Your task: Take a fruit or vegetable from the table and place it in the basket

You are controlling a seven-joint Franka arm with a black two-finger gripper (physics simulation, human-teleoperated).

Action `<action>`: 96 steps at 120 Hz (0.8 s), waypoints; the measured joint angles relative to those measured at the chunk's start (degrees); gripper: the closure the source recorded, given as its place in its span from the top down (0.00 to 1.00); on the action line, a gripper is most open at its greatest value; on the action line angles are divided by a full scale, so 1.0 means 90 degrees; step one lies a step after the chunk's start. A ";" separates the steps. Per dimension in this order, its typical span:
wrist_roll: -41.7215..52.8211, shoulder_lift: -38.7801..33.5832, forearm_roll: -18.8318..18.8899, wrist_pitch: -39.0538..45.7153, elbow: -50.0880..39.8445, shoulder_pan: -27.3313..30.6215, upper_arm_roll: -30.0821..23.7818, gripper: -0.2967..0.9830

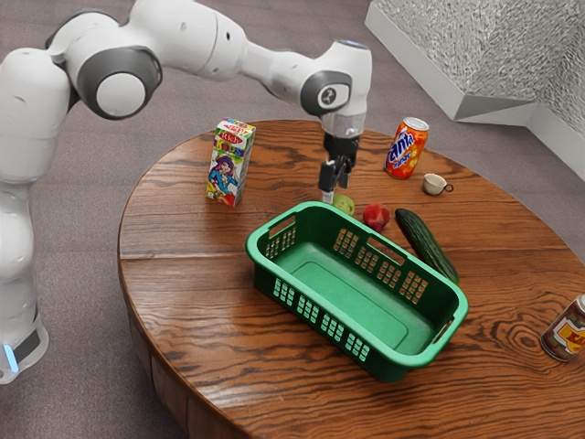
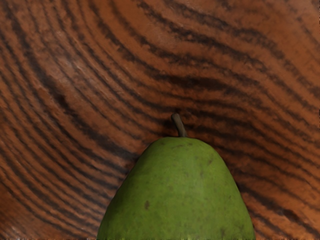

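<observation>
Green pear with a few dark specks (image 1: 344, 204) on the round brown wood-grain table (image 1: 183, 274), outside the basket, just beside its rim. Short brown stem (image 2: 178, 125) clear in the wrist view, wood grain around it. Black two-finger gripper (image 1: 335, 187) down low at the pear; cannot tell whether it is released, clenched or grasping the pear. White-and-grey robot arm (image 1: 187, 37) comes in from the exterior view's upper left.

Round red fruit (image 1: 376, 217) near the pear, toward the exterior view's right. Long dark-green cucumber (image 1: 426, 242) next, lying along the basket's side. Green plastic rectangular basket, slotted walls (image 1: 315, 322), upright on the table. Farther out: orange Fanta can (image 1: 406, 149), upright; small cream cup with dark handle (image 1: 434, 185) near it. Tall colorful drink carton (image 1: 228, 165) upright, exterior view's left of the gripper. Cylindrical container with red-and-yellow label (image 1: 569, 331) at the exterior view's right edge, partly cut off.
</observation>
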 joint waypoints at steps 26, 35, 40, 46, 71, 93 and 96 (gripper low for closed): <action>0.0128 0.0024 -0.0096 0.0113 -0.0025 0.0014 0.0009 0.77; 0.0163 0.0096 -0.0107 0.0135 -0.0025 0.0018 0.0007 0.77; 0.0181 0.0140 -0.0118 0.0165 -0.0026 0.0017 0.0003 0.77; 0.0201 0.0193 -0.0158 0.0197 -0.0025 0.0023 0.0005 0.77; 0.0270 0.0347 -0.0259 0.0285 -0.0026 0.0063 0.0000 0.77; 0.0274 0.0436 -0.0369 0.0351 -0.0026 0.0026 0.0000 0.60; 0.0269 0.0435 -0.0377 0.0356 -0.0025 0.0023 0.0000 0.57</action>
